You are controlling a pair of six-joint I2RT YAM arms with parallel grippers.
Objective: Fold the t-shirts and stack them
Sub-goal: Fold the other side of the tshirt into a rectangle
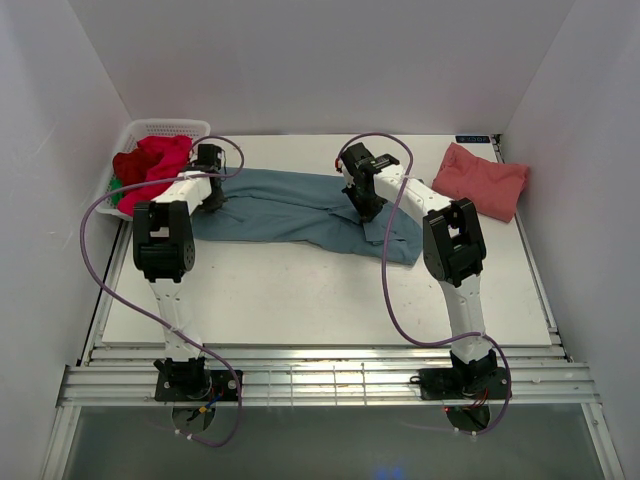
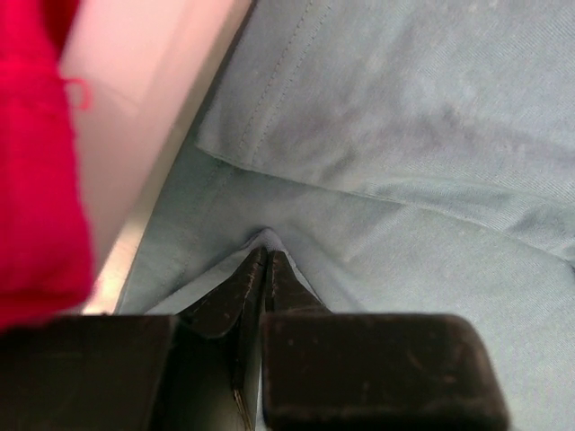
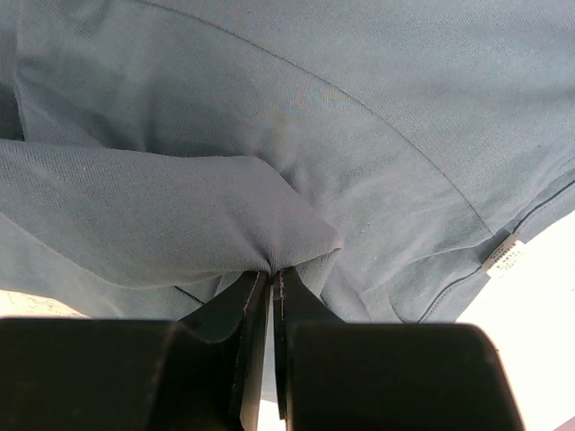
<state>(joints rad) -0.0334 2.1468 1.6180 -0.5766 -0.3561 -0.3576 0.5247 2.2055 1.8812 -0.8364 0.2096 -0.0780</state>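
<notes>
As seen from the wrist cams, both pressed near flush, only a hairline slit showing. Left gripper (image 2: 267, 258): pinching a small raised fold of the teal shirt (image 2: 404, 135) at its left end, just beside the basket (image 1: 150, 128). Right gripper (image 3: 274, 272): pinching a bunched ridge of the same shirt, toward its right half. Teal shirt spread wide across the far half of the table (image 1: 300, 290), partly doubled over itself, wrinkled, stitched hem visible on left cam. Red shirt (image 1: 155, 160) heaped in basket, green cloth (image 1: 116, 186) at its lower edge. Pink shirt (image 1: 482, 180) folded at far right, well apart. White tag (image 3: 506, 254) at teal hem; print too small to read.
</notes>
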